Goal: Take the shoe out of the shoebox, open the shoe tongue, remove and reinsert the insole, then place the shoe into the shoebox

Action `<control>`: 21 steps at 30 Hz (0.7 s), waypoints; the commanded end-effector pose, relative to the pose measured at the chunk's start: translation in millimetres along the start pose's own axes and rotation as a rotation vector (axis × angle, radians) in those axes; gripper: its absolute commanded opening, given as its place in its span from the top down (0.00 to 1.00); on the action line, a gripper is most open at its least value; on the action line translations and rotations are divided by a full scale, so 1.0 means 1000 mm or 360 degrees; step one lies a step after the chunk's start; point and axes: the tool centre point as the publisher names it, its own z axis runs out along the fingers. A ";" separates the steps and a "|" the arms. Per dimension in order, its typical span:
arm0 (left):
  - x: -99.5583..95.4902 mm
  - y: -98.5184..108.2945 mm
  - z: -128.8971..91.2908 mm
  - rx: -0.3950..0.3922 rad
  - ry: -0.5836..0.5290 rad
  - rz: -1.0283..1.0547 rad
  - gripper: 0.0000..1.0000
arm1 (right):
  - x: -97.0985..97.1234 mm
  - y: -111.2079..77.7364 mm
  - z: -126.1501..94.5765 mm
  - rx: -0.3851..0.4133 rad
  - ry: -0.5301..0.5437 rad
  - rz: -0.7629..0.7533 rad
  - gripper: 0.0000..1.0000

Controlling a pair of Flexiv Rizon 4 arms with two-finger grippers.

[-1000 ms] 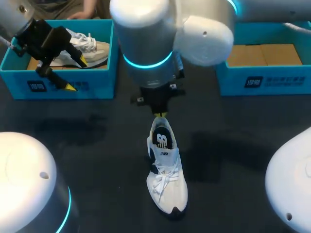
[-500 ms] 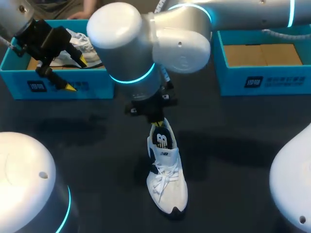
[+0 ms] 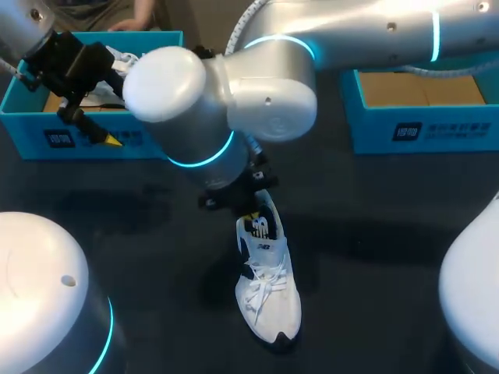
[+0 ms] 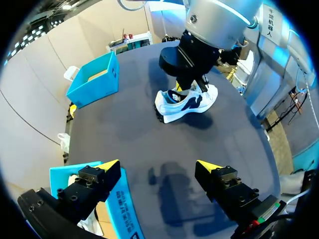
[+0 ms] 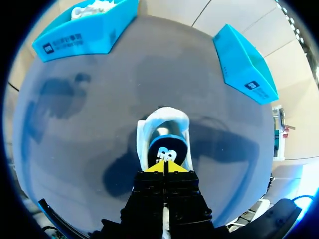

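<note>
Here, table (image 3: pixel 156 234): dark surface under both arms.
Right arm (image 3: pixel 234 101): extends past the middle, over the shoe's heel.
Left shoebox (image 3: pixel 31 136): far left; right shoebox (image 3: pixel 437 128) far right.
Shoe (image 3: pixel 269 288): white, upright on the table between the shoeboxes.
Right gripper (image 5: pixel 165 168): yellow tips pressed together at the shoe's opening.
Left gripper (image 4: pixel 157 167): fingers spread, empty, above the left shoebox's front wall.
</note>
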 end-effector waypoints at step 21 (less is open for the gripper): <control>0.001 0.000 0.000 -0.0005 0.0000 0.0000 0.00 | -0.018 -0.026 0.044 0.0022 -0.0171 0.0375 1.00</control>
